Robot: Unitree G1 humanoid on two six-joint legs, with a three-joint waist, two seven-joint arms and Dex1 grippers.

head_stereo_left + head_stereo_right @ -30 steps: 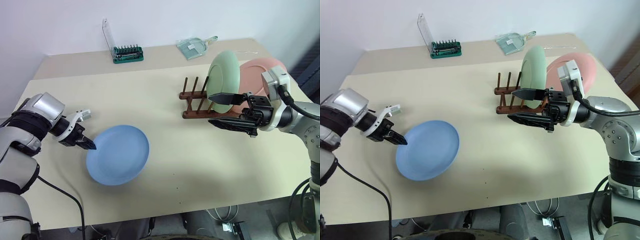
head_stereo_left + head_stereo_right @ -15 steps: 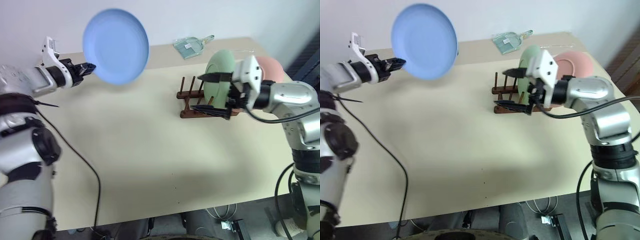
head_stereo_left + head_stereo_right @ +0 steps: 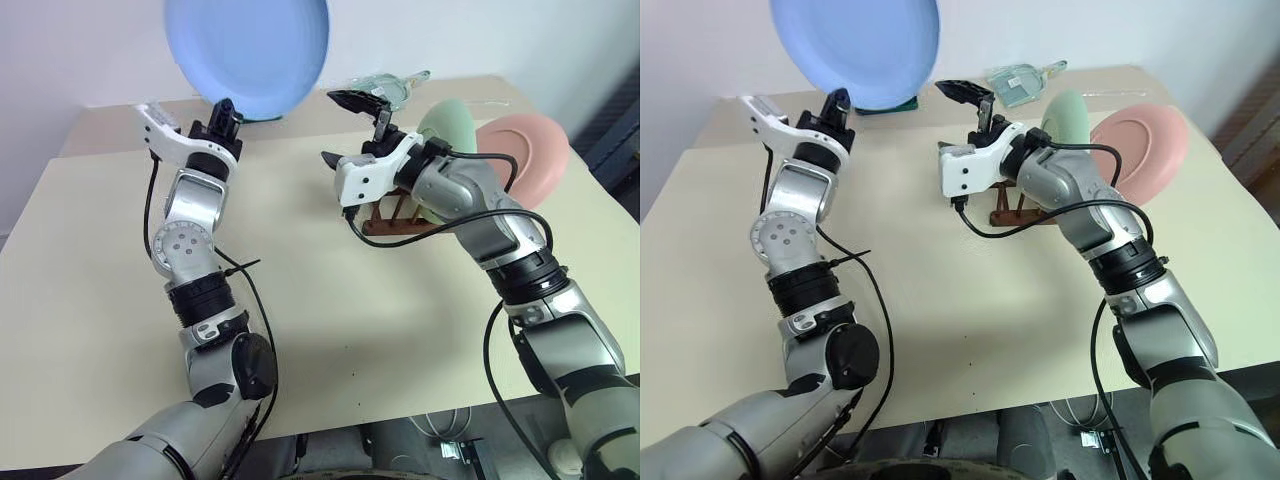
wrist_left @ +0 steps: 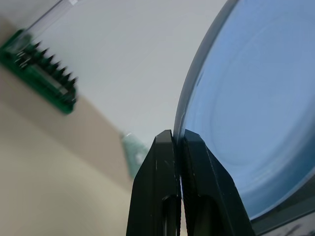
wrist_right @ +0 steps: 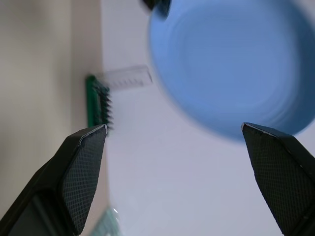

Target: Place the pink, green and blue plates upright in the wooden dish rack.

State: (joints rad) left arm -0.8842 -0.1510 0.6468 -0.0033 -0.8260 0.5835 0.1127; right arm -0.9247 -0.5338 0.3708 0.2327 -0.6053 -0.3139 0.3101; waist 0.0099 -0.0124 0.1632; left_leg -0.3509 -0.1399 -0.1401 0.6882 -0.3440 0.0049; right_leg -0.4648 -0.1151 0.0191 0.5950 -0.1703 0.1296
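Observation:
My left gripper (image 3: 224,108) is shut on the lower rim of the blue plate (image 3: 247,50), holding it upright high above the table's back. In the left wrist view the fingers (image 4: 167,162) pinch that rim. My right gripper (image 3: 342,128) is open just right of the plate and below it, pointing toward it. The blue plate (image 5: 231,64) lies ahead of its spread fingers. The green plate (image 3: 448,125) and pink plate (image 3: 525,150) stand on edge at the wooden dish rack (image 3: 385,225). My right arm partly hides the rack.
A green tool holder (image 4: 44,73) with a clear lid stands at the table's back, behind the blue plate. A clear scoop-like item (image 3: 385,88) lies at the back right. The beige table (image 3: 330,330) spreads out in front of the rack.
My left arm has carried the blue plate higher and to the right. My right gripper has left the rack, swung left and rolled toward the plate, still open.

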